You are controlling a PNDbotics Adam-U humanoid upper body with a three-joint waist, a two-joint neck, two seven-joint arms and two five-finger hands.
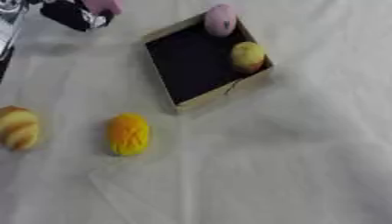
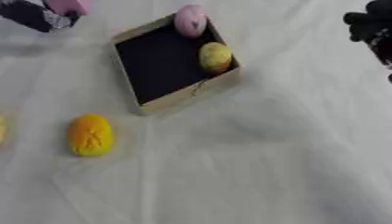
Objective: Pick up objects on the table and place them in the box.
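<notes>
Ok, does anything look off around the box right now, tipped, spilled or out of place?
Nothing spilled or damaged. The box sits askew to the table, and the pink object lies at its far corner, inside the box. The yellow object lies inside, against the right wall.

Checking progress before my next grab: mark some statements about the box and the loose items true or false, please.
1. The shallow dark-lined cardboard box holds a pink oval item and a yellow-green round item. True.
2. The orange-yellow oval item is inside the box. False: it lies on the white cloth, outside it.
3. The left hand holds something pink. True.
4. The striped tan bun-shaped item touches the box. False: it lies apart, at the left edge.
</notes>
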